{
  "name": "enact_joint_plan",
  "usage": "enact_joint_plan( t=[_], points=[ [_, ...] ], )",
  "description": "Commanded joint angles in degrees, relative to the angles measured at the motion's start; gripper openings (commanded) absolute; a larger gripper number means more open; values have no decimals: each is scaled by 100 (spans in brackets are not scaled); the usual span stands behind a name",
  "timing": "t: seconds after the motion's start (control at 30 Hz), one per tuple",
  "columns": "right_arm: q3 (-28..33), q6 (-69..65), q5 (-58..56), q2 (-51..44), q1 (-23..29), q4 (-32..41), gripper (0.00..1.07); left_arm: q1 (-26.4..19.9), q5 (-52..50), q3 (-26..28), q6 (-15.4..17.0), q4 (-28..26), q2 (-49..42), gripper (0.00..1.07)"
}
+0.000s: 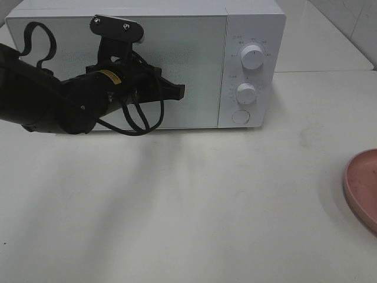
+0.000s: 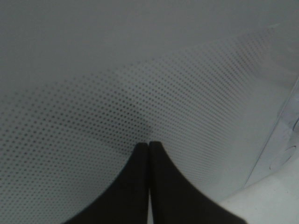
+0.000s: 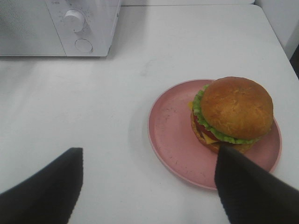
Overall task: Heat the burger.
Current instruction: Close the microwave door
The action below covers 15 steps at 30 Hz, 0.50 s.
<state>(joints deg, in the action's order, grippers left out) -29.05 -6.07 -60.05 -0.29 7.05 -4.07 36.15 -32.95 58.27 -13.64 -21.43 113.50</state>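
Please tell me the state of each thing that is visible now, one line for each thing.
Microwave: door closed.
Burger: whole, upright on the pink plate, not held.
Pink plate: flat on the table, carrying the burger.
Left end effector: shut, empty, tips at the microwave door.
Right end effector: open, empty, above the table near the plate.

The round pink plate [image 1: 364, 188] is cut off by the exterior view's edge at three o'clock. The small grey labels around the white microwave's [image 1: 253, 23] two white dials [image 1: 252, 58] are too small to read.
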Motion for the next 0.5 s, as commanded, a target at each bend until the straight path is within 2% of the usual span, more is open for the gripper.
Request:
enact_joint_plan(
  t=[0.03,0.17,0.3,0.37,0.47,0.5],
  points=[
    [-6,46,52,-149,-34,11,75,-172,-229,126,-23,-510,-143,0],
    [-6,46,52,-149,-34,11,75,-97,-109,-109,-29,-510,-332,0],
    [-6,46,52,-149,-34,11,75,155,-40,-653,-29,-504,-779,0],
    [-6,46,52,-149,-34,11,75,206,46,-751,-29,-487,-888,0],
    [-6,46,52,-149,-34,11,75,269,544,-974,-34,-327,-1232,0],
    [-6,46,52,-149,-34,11,75,269,1066,-1054,-63,-166,-1421,10]
  ],
)
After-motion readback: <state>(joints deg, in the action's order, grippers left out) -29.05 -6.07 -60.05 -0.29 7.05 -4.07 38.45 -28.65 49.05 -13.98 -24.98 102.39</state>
